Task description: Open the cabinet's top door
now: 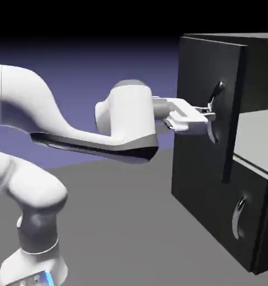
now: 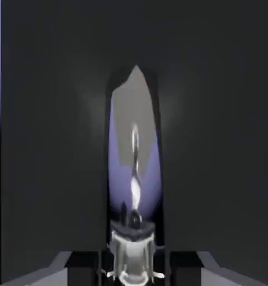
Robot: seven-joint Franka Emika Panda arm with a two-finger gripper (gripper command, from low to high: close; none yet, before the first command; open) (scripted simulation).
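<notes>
White arm: reaches from 9 o'clock across the exterior view toward the cabinet at 3 o'clock.
Gripper [image 1: 207, 113]: jaws drawn narrow, clamped on the silver handle [image 1: 215, 111] near its middle; in the hand view the handle [image 2: 135, 167] runs up from between the fingertips.
Top door [image 1: 206, 100]: black panel at 2 o'clock, already swung a little off the cabinet [image 1: 259, 67], with pale grey inside showing behind its edge.
Long axis: the handle stands upright, bowed outward toward the arm; the door is a tall flat panel, its face turned to 9 o'clock.
Lower panel [image 1: 236, 223]: at 4 o'clock, its own handle untouched.
Risk: a straight pull may fight the door's arc, so the curved metal could slip out of the pinch.
</notes>
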